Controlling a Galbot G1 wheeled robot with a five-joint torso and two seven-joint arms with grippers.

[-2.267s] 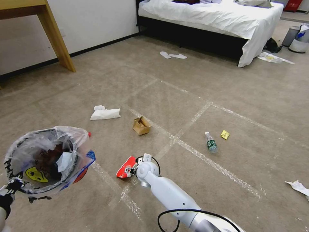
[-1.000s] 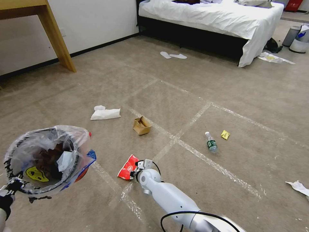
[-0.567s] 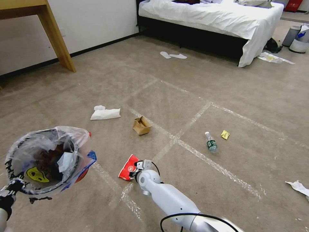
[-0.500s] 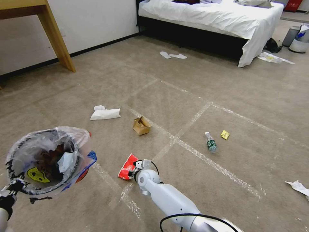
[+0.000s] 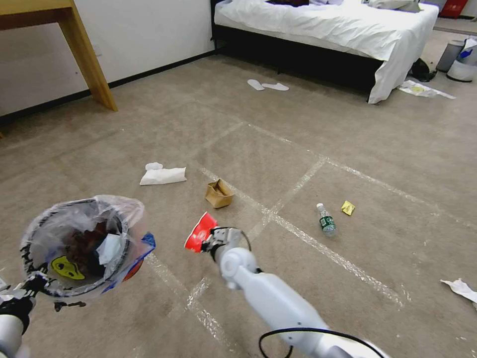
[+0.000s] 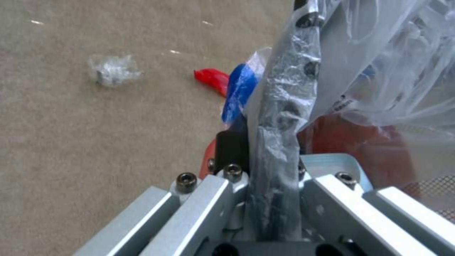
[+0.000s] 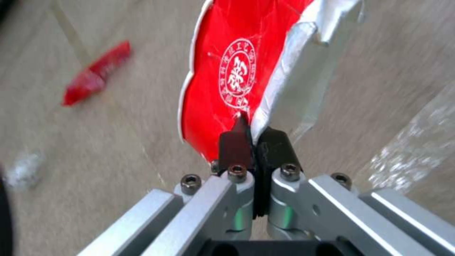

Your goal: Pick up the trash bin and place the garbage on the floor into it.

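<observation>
The trash bin (image 5: pixel 79 248), black-rimmed with a clear liner and a yellow smiley mark, hangs above the carpet at the lower left. My left gripper (image 5: pixel 27 291) is shut on its rim, and the left wrist view shows the jaws (image 6: pixel 265 142) clamped over the bag-covered rim (image 6: pixel 284 89). My right gripper (image 5: pixel 211 239) is shut on a red-white wrapper (image 5: pixel 199 232), held off the floor to the right of the bin; up close the pads (image 7: pixel 253 137) pinch the wrapper's (image 7: pixel 227 71) lower edge. More garbage lies on the carpet: a white tissue wad (image 5: pixel 162 175), cardboard box (image 5: pixel 218 193), bottle (image 5: pixel 326 219) and yellow scrap (image 5: pixel 347 208).
Another tissue (image 5: pixel 459 287) lies at the right edge. A red scrap (image 7: pixel 95 74) and crumpled clear plastic (image 6: pixel 111 69) lie on the floor near the bin. White slippers (image 5: pixel 268 86), a bed (image 5: pixel 328 30), grey bins (image 5: pixel 457 59) and a wooden table leg (image 5: pixel 89 64) stand farther off.
My right gripper has risen from the floor with the red-white wrapper, which now stands upright in the air. The bin has shifted slightly to the right.
</observation>
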